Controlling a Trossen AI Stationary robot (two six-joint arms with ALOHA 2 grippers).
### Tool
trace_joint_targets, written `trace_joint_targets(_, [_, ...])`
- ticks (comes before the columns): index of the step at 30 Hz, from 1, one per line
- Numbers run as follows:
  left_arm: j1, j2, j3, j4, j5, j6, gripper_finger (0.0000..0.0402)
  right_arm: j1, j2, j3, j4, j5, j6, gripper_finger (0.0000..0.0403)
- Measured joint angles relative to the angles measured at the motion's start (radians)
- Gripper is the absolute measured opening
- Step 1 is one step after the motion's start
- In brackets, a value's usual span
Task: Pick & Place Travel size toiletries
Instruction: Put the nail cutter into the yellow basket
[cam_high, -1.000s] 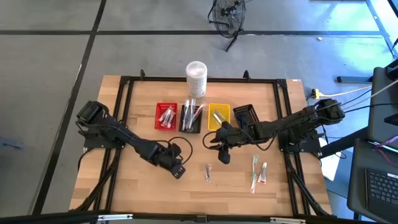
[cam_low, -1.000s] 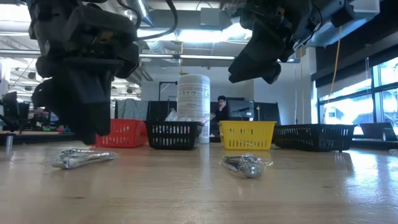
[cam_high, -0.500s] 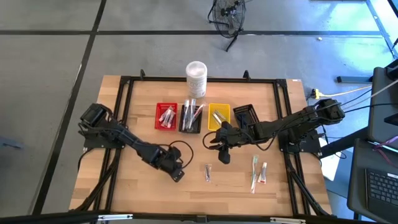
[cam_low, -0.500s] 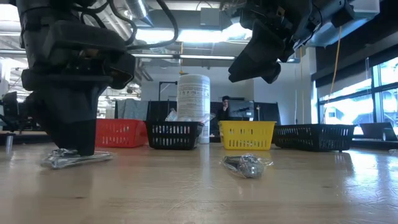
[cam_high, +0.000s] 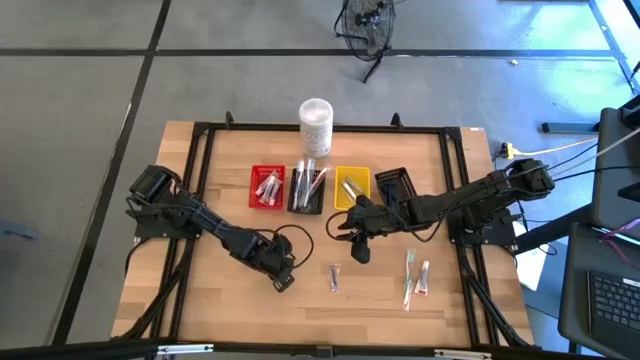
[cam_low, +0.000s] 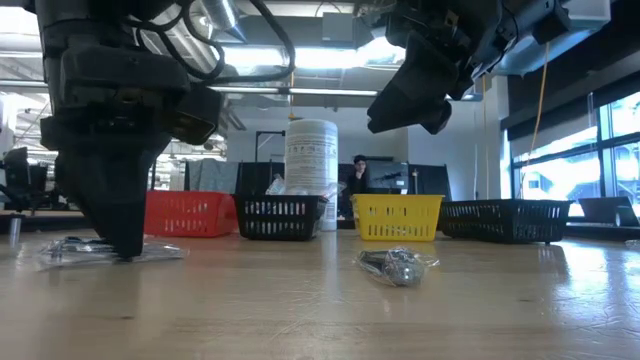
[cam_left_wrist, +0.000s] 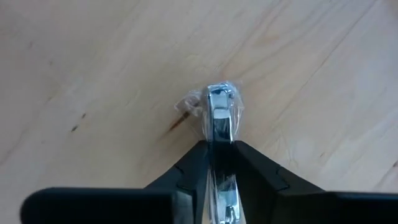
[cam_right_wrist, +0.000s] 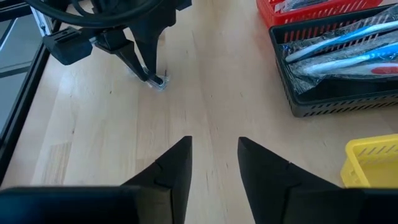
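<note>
Comparing with half a second ago, the left gripper (cam_high: 283, 282) has closed in on the small silvery piece (cam_left_wrist: 219, 118) in its clear wrapper, and in the low view the wrapper (cam_low: 75, 250) has slid a little to the left along the table (cam_high: 220, 300); the right arm looks unchanged. The silvery piece lies flat on the wood near the table's front edge, left of centre, its long axis running straight out from between the left fingers (cam_left_wrist: 186, 174), with the free end pointing away from the wrist. Those fingers are pinched against both sides of it. The left arm reaches low from the table's left side toward the middle, with its gripper tilted down so the fingertips meet the tabletop. The right gripper (cam_high: 358, 250) hangs above the table in front of the yellow basket (cam_high: 352, 186), its fingers (cam_right_wrist: 171, 168) spread apart and holding nothing. Another wrapped item (cam_high: 334, 277) lies just right of the left gripper, and more toiletries (cam_high: 414, 275) lie farther right.
</note>
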Motion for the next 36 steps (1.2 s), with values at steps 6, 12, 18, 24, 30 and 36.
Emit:
trace_joint_targets(6, [0.0,0.003,0.014,0.003,-0.039,0.096,0.0051,0.0,0.0,0.0,0.008,0.023,0.0,0.0123])
trace_joint_targets(12, [0.007,0.009,0.072,0.001,-0.121,0.247,0.0048,0.017,0.051,0.0,0.09,0.05,-0.081,0.0113])
trace_joint_targets(18, [0.032,0.007,0.103,0.006,-0.127,0.339,0.0048,0.051,0.152,0.0,0.222,0.049,-0.22,0.0138])
trace_joint_targets(24, [0.05,0.006,0.104,0.063,-0.132,0.43,0.0048,0.061,0.255,0.0,0.249,0.049,-0.259,0.0198])
trace_joint_targets(30, [0.066,0.005,0.104,0.203,-0.128,0.54,0.0048,0.061,0.344,0.0,0.372,0.011,-0.265,0.0227])
trace_joint_targets(36, [0.083,0.004,0.104,0.226,-0.127,0.593,0.0047,0.061,0.357,0.0,0.461,-0.053,-0.278,0.0215])
